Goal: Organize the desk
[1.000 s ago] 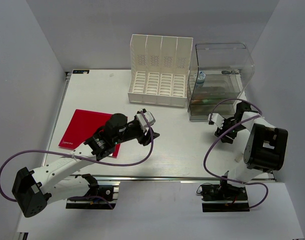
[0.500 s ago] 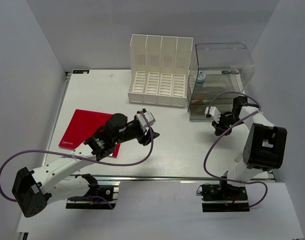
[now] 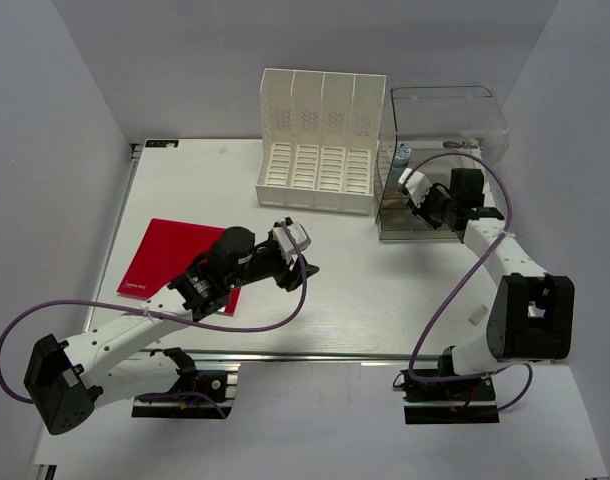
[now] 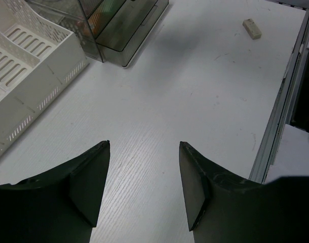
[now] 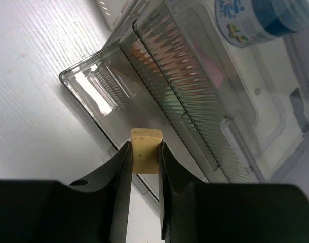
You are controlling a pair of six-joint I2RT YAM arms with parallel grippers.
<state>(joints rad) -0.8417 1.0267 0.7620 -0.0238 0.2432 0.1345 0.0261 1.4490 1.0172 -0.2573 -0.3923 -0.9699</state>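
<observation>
The file rack (image 3: 320, 150) stands on the surface (image 3: 375, 295) left of the left claw (image 4: 144, 146), the drawer box (image 3: 440, 165) beyond it, a loose eraser (image 4: 252, 28) far ahead to the right, and a booklet (image 3: 160, 255) behind. A small block (image 5: 146, 149) sits between the right claw's (image 5: 145, 154) fingers, over the drawer box's front edge.

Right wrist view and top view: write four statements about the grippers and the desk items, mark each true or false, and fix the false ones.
1. The right gripper is shut on a small cream block. True.
2. The left gripper holds the red notebook. False: it is open and empty above the desk; the notebook lies flat.
3. In the top view, the white file rack stands left of the clear drawer unit. True.
4. A second cream block lies in the white file rack. False: it lies on the desk.
</observation>
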